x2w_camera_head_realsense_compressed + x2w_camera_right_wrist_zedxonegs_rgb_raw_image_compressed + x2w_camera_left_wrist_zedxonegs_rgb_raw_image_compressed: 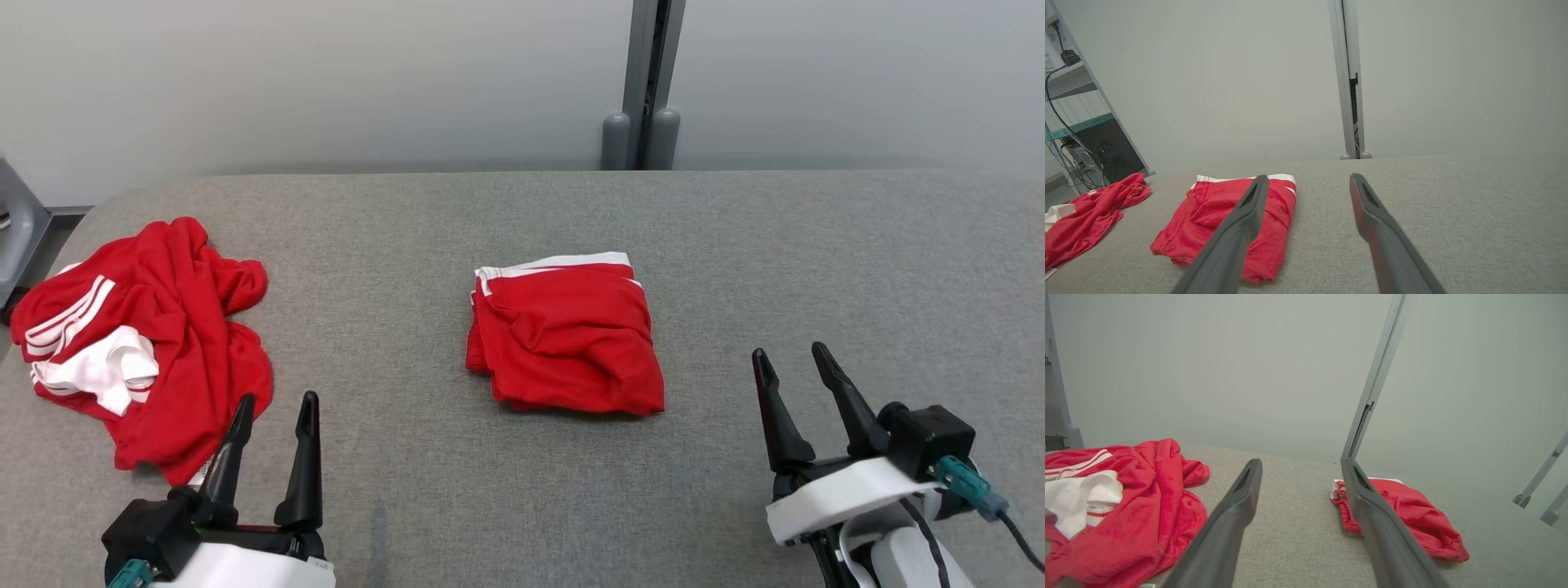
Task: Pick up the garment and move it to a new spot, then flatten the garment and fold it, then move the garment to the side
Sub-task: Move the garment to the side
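A folded red garment with white trim lies flat in the middle of the grey padded table. It also appears in the left wrist view and the right wrist view. A second red garment with white stripes lies crumpled at the table's left end. My left gripper is open and empty, its fingertips just beside the crumpled heap's near edge. My right gripper is open and empty, to the right of the folded garment and apart from it.
A grey post stands behind the table's far edge against a pale wall. A shelf with cables and a dark box stands beyond the table's left end. Bare grey cloth stretches to the right of the folded garment.
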Robot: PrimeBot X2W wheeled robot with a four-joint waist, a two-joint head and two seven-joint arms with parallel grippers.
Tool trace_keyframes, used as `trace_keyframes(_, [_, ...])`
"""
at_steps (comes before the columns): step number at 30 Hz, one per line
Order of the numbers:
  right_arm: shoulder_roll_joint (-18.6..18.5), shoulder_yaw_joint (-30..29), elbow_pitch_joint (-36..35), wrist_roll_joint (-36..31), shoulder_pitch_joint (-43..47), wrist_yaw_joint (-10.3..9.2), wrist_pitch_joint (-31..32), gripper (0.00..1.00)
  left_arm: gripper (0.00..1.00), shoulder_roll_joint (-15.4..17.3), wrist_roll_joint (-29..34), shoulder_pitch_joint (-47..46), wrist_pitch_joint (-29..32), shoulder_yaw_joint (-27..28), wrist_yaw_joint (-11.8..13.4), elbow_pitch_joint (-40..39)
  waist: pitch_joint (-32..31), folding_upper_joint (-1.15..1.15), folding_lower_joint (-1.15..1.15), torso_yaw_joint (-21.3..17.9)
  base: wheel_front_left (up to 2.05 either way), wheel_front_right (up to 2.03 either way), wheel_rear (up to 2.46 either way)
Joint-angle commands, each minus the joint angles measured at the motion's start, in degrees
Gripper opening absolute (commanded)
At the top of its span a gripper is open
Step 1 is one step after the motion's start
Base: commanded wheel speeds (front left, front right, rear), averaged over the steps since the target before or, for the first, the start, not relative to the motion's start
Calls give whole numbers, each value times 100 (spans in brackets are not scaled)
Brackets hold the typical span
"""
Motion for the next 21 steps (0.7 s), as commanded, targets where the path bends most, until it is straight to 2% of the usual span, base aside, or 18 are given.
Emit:
trace_keyframes(1, [-69,35,217,57,-200,1,27,100,100,18,20,-126,-1,-30,-8,20,4,0,0,67,0,0,0])
trace_keyframes(9, [-235,460,1504,689,-1351,1,410,100,100,17,56,-203,-1,-174,-9,32,129,0,0,436,0,0,0])
trace_keyframes(15, [-306,503,2873,1455,-2253,2,1288,100,100,18,-33,-295,0,-276,-10,123,280,0,0,869,0,0,0])
trace_keyframes(21, [-393,535,3779,2102,-2897,1,2019,100,100,18,-71,-376,-1,-364,-10,158,437,0,0,1216,0,0,0])
